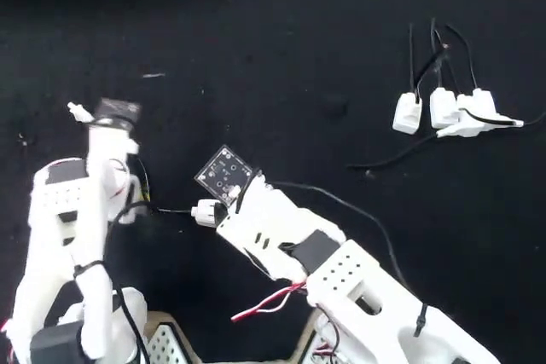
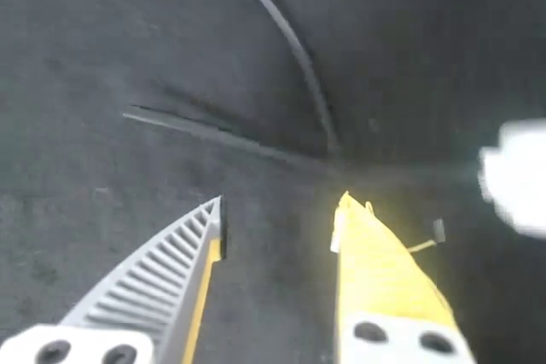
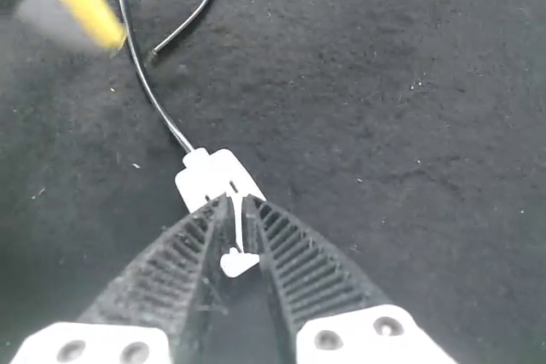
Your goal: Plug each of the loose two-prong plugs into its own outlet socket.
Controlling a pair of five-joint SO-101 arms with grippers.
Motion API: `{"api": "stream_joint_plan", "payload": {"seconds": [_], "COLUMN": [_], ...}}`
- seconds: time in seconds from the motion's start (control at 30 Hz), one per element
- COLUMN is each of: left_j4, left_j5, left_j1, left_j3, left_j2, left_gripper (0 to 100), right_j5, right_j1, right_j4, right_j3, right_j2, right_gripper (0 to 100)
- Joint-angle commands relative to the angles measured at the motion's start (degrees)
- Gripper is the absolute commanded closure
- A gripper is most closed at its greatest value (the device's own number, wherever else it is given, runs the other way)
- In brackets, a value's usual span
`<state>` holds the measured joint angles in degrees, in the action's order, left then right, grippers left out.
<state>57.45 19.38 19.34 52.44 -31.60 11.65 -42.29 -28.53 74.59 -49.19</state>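
- Your right end effector [image 3: 235, 204] is clenched on a white two-prong plug [image 3: 215, 178]. The plug sits just beside your right wrist's camera board, off the corner nearest the arms.
- The plug's cord [image 3: 145, 83] runs away from the jaws, so the grip looks to be on the prong end. My read: it is held up off the counter [image 1: 281, 66] to move or re-aim it, not to insert it.
- I judge the task barely started.
- Your left end effector [image 2: 277, 215] is released, fingers spread above bare counter. It is well apart from your right end effector, on the side the cord trails toward, probably parked clear or ready to steady the cord.
- The spare plugs [image 1: 452, 110] are bunched with cords tangled, well apart from your right end effector on its opposite side, waiting their turn.
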Motion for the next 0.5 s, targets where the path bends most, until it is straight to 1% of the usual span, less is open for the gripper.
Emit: {"api": "stream_joint_plan", "payload": {"seconds": [0.0,0.07,0.13,0.3,0.47], "left_j4": [-10.99,-16.18,-16.88,-8.97,-4.48], "left_j5": [-9.23,-8.53,-8.09,-12.66,-12.40], "left_j1": [1.27,1.19,1.10,1.54,1.63], "left_j3": [2.77,5.23,4.53,-6.11,-10.42], "left_j2": [-1.85,-0.79,2.29,14.77,21.36], "left_gripper": [79,79,79,79,79], "right_j5": [-3.78,-5.36,-5.19,-5.27,-5.27], "right_j1": [-2.37,-3.96,-5.01,-5.27,-5.36], "right_j4": [2.20,3.60,6.07,8.44,8.53], "right_j3": [-0.31,0.75,2.33,3.74,3.91], "right_j2": [-1.36,-1.36,-1.36,-1.27,-1.27], "right_gripper": [98.4,98.4,98.4,98.4,98.4]}}
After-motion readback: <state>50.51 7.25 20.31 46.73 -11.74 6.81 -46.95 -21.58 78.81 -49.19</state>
